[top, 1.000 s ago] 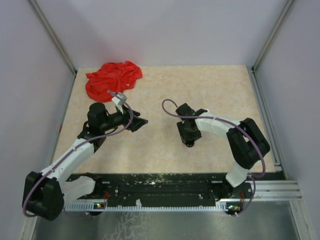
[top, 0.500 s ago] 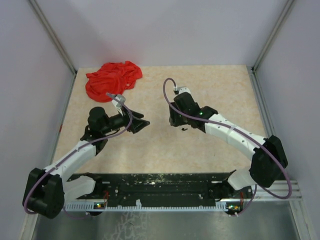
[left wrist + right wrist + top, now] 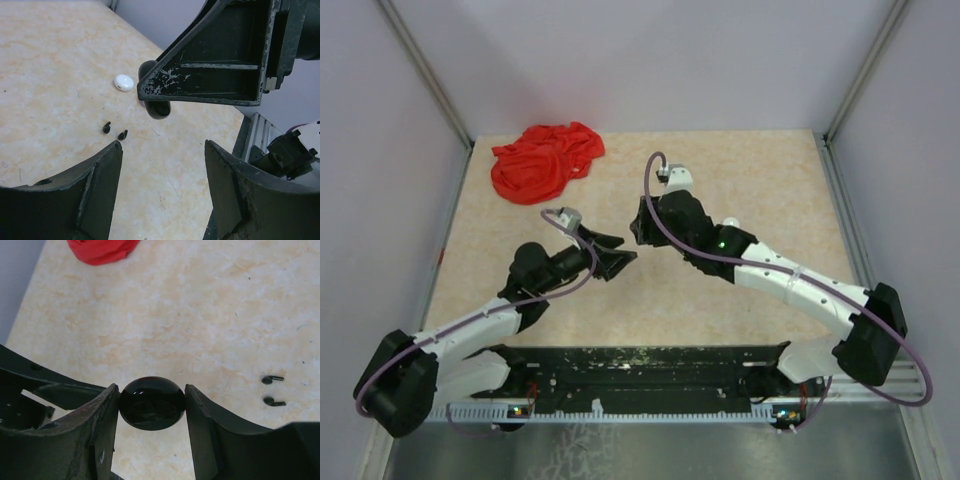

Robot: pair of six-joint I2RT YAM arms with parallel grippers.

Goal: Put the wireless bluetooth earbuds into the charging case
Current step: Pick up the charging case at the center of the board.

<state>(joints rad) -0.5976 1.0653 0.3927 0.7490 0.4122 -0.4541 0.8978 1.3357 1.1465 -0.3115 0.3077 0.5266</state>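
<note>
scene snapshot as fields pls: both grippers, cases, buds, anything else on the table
left gripper: open, empty, facing the right gripper
right gripper: shut on black round case
black round case: clamped between the right fingers, lid closed
black earbuds: two, loose on the table, side by side, apart from both cases
white round case: lying on the table beyond the earbuds
red cloth: bunched at the far left corner
task status: no bud in a case yet
</note>
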